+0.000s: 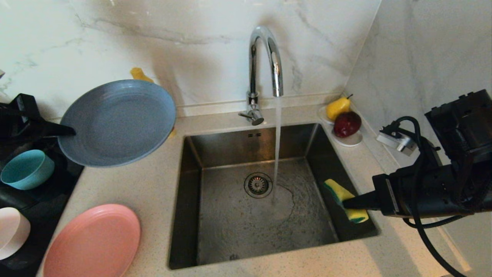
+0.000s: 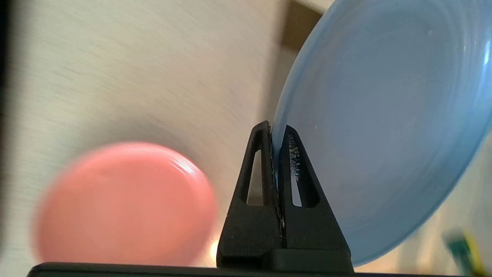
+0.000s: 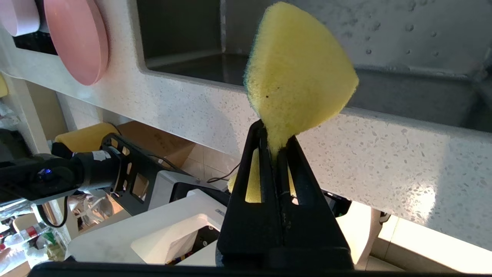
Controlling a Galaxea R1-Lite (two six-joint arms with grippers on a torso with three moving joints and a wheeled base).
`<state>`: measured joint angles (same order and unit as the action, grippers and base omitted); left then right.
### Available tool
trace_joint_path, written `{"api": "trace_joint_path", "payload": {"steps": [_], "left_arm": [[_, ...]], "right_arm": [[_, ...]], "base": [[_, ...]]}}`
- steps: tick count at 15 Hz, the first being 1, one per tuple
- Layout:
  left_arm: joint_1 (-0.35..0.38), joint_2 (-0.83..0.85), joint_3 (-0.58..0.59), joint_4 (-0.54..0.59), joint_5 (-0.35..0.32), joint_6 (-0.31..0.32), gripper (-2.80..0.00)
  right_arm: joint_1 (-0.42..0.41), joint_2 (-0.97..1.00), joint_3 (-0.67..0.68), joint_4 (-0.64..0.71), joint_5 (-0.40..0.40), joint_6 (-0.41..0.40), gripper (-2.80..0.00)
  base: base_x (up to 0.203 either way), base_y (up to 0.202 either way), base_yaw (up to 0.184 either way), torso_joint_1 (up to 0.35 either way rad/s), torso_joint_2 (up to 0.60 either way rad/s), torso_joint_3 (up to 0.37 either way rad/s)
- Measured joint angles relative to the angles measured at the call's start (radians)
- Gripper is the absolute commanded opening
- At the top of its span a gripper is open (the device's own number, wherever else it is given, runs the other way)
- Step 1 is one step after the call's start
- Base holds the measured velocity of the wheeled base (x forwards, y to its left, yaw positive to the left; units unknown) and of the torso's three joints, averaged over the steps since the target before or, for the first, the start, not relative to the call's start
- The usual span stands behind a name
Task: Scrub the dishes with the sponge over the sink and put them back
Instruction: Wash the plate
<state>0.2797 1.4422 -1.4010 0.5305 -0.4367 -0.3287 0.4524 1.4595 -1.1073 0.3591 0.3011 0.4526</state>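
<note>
My left gripper (image 1: 71, 131) (image 2: 277, 129) is shut on the rim of the grey-blue plate (image 1: 119, 122) (image 2: 384, 127), which hangs tilted above the counter left of the sink (image 1: 192, 200). My right gripper (image 1: 346, 204) (image 3: 276, 134) is shut on the yellow-and-green sponge (image 1: 344, 199) (image 3: 300, 69), squeezed and held over the sink's right edge. The pink plate (image 1: 94, 242) (image 2: 123, 204) lies flat on the counter at the front left. A teal bowl (image 1: 27, 169) and a pale pink bowl (image 1: 11, 232) sit on a black surface at the far left.
Water runs from the chrome gooseneck faucet (image 1: 265, 57) onto the basin floor beside the drain strainer (image 1: 258, 185). A white dish (image 1: 348, 140) with a pear (image 1: 338, 107) and a dark red fruit (image 1: 347, 124) stands at the sink's back right corner. Marble walls close the back and right.
</note>
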Motion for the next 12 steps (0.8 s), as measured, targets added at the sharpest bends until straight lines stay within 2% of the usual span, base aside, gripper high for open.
{"api": "trace_joint_path", "payload": {"steps": [2, 5, 8, 10, 12], "left_arm": [[-0.120, -0.030, 0.042, 0.000, 0.031, 0.003, -2.80], [-0.295, -0.046, 0.096, -0.009, 0.136, 0.005, -2.80], [-0.452, -0.033, 0.179, -0.057, 0.200, 0.003, -2.80], [-0.520, 0.001, 0.234, -0.144, 0.261, -0.005, -2.80], [-0.575, 0.050, 0.256, -0.212, 0.278, -0.028, -2.80]], "right_arm": [[0.001, -0.016, -0.005, -0.003, 0.001, 0.001, -2.80], [0.000, -0.032, -0.019, -0.003, 0.001, 0.002, -2.80], [0.000, -0.041, -0.023, -0.004, 0.000, 0.001, -2.80], [0.001, -0.045, -0.020, -0.005, 0.000, -0.002, -2.80], [0.000, -0.043, -0.005, -0.005, 0.000, -0.002, -2.80]], "base": [[0.000, 0.000, 0.000, 0.000, 0.00, 0.000], [0.000, 0.000, 0.000, 0.000, 0.00, 0.000], [0.000, 0.000, 0.000, 0.000, 0.00, 0.000], [0.000, 0.000, 0.000, 0.000, 0.00, 0.000], [0.000, 0.000, 0.000, 0.000, 0.00, 0.000]]}}
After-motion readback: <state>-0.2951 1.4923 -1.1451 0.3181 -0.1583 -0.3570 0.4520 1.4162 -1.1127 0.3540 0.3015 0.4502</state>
